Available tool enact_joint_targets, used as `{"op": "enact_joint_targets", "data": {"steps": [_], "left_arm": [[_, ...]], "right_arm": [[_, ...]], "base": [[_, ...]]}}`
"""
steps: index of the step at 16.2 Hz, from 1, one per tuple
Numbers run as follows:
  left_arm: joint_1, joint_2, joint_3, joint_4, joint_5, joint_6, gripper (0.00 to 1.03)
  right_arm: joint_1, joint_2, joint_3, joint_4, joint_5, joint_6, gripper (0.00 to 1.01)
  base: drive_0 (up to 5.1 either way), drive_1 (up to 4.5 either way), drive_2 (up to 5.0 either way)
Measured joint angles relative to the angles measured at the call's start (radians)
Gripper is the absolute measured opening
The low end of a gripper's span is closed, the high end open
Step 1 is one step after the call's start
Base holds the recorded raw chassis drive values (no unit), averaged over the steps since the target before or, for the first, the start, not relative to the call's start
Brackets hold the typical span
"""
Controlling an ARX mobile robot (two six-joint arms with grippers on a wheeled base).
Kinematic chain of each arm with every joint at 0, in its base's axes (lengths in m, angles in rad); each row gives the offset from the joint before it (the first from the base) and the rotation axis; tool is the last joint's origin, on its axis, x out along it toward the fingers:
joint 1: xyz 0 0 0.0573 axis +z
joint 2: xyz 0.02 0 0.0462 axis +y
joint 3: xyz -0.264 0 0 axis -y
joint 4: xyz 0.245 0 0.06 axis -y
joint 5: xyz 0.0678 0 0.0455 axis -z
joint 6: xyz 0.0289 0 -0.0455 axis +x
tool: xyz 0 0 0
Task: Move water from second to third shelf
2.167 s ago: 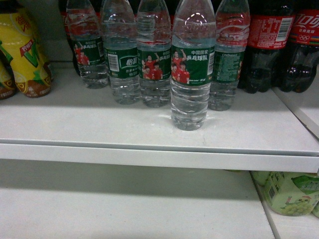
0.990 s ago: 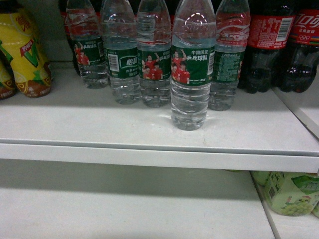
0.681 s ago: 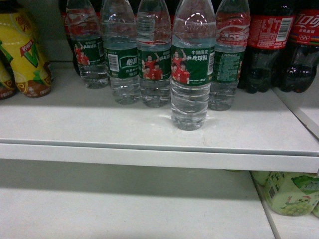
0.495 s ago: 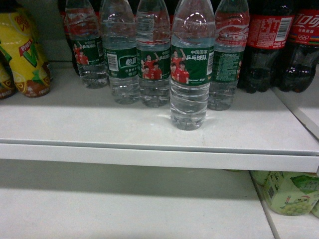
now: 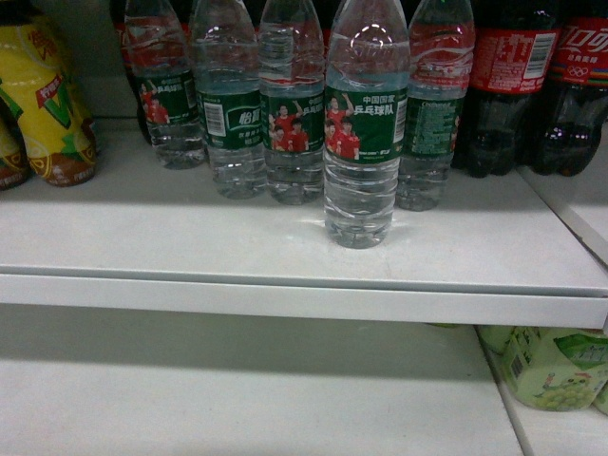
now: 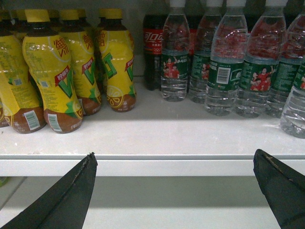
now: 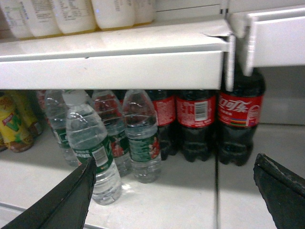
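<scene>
Several water bottles with green athlete labels stand in a row on a white shelf [image 5: 285, 249]. One water bottle [image 5: 366, 142] stands ahead of the row, nearest the shelf's front edge. In the right wrist view this front bottle [image 7: 93, 157] is by the left finger, with my right gripper [image 7: 175, 160] open and empty in front of the shelf. My left gripper [image 6: 175, 155] is open and empty at the level of the shelf's front lip, left of the water row [image 6: 224, 71]. Neither gripper shows in the head view.
Yellow drink bottles [image 5: 47, 104] fill the shelf's left, dark cola bottles [image 5: 513, 85] its right. The shelf below [image 5: 237, 399] holds pale green packs [image 5: 551, 366] at right. The shelf above [image 7: 109, 67] carries white bottles [image 7: 71, 14]. A vertical bracket [image 7: 228, 62] hangs beside the cola.
The bottles sit very slightly further left in the head view than before, so the view has drifted a little. Nothing on the shelf has moved.
</scene>
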Motion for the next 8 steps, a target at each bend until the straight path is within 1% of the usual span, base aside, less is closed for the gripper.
{"op": "enact_joint_targets", "data": {"steps": [5,6,8], "left_arm": [[0.0,0.0,0.0,0.0,0.0,0.0,0.98],[0.0,0.0,0.0,0.0,0.0,0.0,0.98],[0.0,0.0,0.0,0.0,0.0,0.0,0.98]], "right_arm": [[0.119,0.148,0.045,0.055,0.043,-0.017,0.98],[0.128,0.158,0.045,0.058,0.046,-0.018,0.98],[0.173,0.209,0.046,0.073,0.057,-0.03,0.98]], "base": [[0.0,0.0,0.0],[0.0,0.0,0.0],[0.0,0.0,0.0]]}}
